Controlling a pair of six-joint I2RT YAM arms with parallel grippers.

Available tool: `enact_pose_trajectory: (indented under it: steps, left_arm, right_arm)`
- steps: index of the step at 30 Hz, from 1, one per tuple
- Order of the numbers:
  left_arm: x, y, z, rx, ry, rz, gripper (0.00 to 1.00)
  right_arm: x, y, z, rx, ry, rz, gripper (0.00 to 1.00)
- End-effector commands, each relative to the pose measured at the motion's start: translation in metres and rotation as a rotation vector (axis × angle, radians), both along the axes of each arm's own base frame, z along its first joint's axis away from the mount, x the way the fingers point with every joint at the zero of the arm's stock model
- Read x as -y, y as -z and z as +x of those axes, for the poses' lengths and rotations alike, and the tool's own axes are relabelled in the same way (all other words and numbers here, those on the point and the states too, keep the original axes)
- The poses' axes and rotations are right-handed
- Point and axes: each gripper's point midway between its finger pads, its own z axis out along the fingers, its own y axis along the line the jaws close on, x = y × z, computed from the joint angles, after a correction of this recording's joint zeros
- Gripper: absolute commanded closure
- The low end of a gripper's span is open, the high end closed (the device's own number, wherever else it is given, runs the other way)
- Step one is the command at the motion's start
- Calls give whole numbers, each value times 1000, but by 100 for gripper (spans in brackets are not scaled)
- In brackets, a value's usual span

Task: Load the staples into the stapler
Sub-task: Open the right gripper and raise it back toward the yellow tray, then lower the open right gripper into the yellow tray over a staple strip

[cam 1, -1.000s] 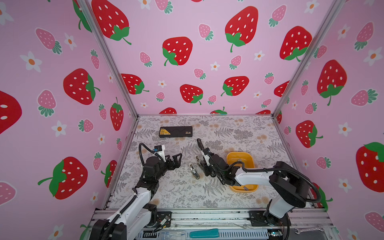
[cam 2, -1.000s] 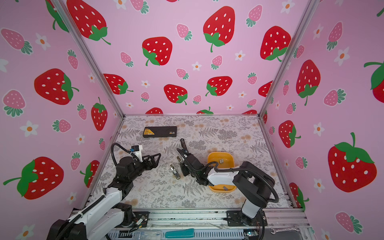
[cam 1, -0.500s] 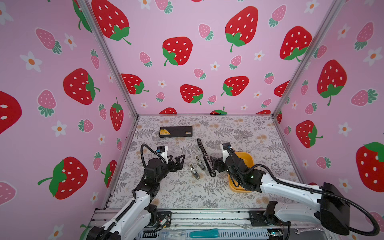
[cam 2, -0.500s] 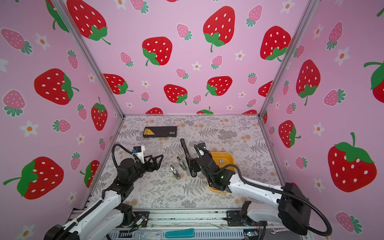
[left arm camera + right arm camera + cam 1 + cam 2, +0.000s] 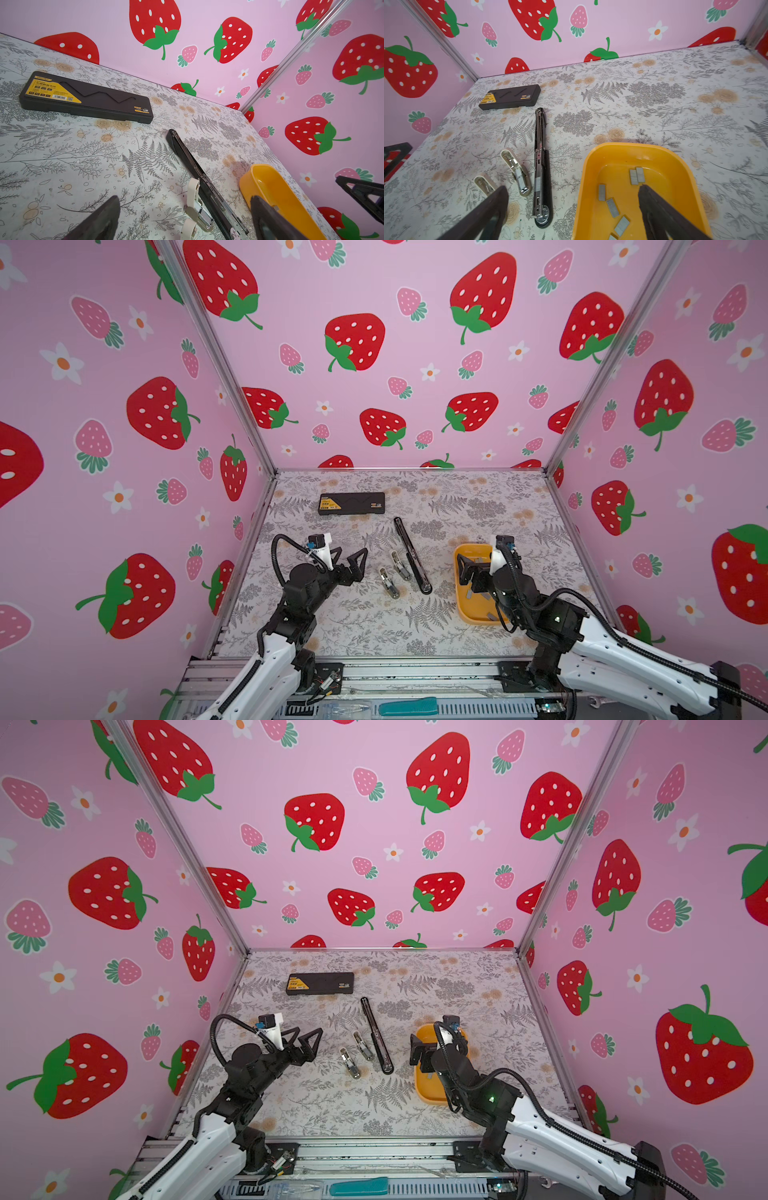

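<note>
Lying opened, black stapler [image 5: 411, 556] lengthwise front-to-back, staples [image 5: 637, 176] variously angled

You can read print only on the black case [image 5: 87, 99], which lies near the table's [image 5: 62, 155] far edge, toward its left corner. Its yellow label [image 5: 49, 89] carries Chinese characters, seemingly 大屏数显卡尺, above a barcode [image 5: 59, 97]. The brand line is too small to read. So is the small yellow sticker [image 5: 142, 109] at its other end.
</note>
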Motion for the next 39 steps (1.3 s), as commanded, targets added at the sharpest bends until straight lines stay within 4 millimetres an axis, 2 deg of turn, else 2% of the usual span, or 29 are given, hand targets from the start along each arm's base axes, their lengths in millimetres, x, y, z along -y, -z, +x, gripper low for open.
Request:
enact_pose_trajectory:
  steps: [1, 6, 9, 13, 20, 28, 33, 39]
  left_arm:
    - [-3, 2, 0, 7, -21, 12, 1]
    - [-2, -9, 1, 29, -18, 14, 1]
    - [4, -27, -2, 42, 17, 9, 1]
    - [12, -34, -6, 116, 65, 33, 1]
    - [22, -30, -4, 127, 114, 47, 1]
    - [49, -18, -7, 89, 236, 91, 1]
    - [47, -15, -3, 82, 205, 127, 1]
    - [45, -12, -3, 88, 183, 137, 1]
  right_arm:
    - [32, 8, 1, -40, 117, -74, 1]
    - [57, 30, 4, -123, 222, -175, 1]
    - [58, 46, 9, -176, 215, -190, 0]
    - [58, 68, 11, -260, 199, -191, 9]
    - [60, 86, 7, -295, 176, -174, 25]
    - [31, 113, 13, -336, 67, -156, 30]
    - [24, 122, 17, -373, 53, -203, 34]
    - [22, 129, 20, -358, 44, -205, 34]
